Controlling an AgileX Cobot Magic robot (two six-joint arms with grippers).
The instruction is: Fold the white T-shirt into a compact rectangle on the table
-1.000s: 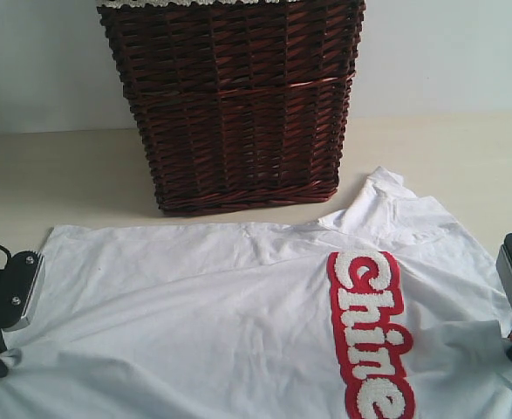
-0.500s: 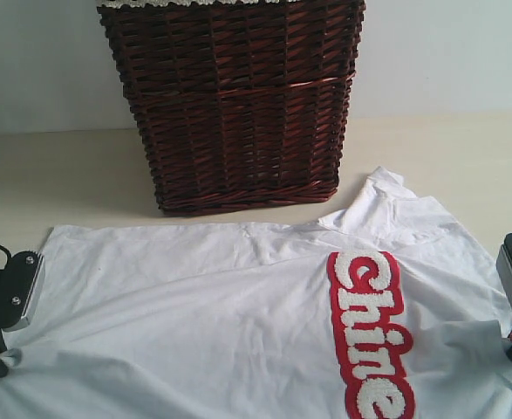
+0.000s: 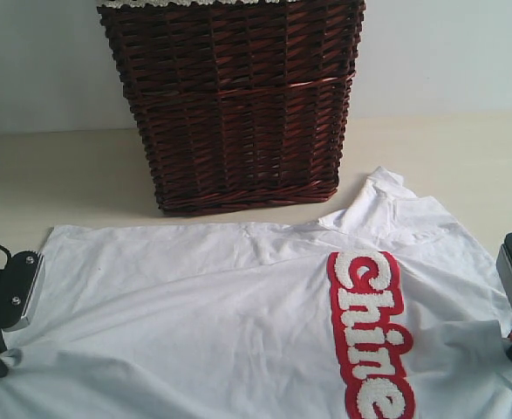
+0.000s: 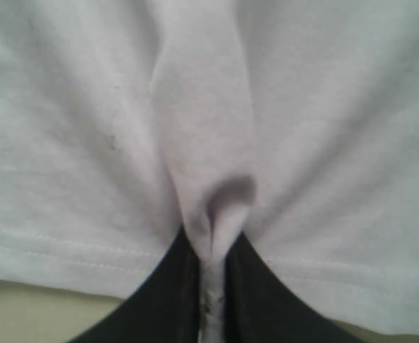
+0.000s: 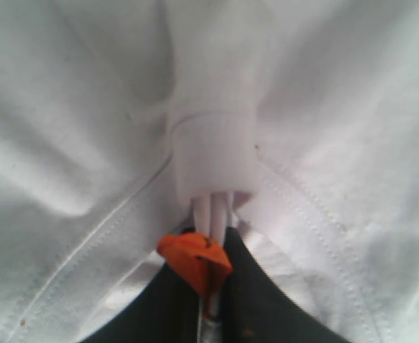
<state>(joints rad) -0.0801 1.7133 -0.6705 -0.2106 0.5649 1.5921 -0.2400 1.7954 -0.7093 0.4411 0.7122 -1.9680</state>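
Firmly left gripper (image 4: 210,250), right gripper (image 5: 213,246) pinch white T-shirt (image 3: 194,305) (right perhaps collar (image 5: 213,153)).

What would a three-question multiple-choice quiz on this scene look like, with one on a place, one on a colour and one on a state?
1. Where does the wicker basket stand? A. on the white T-shirt B. beyond it, on the table C. under it
2. What colour is the band behind the lettering? A. blue B. red C. green
3. How is the left end effector? A. shut on the shirt B. wide open C. holding the basket
Answers: 1 B, it sits past the shirt's far edge; 2 B, red surrounds the white letters; 3 A, shirt fabric is pinched in it.
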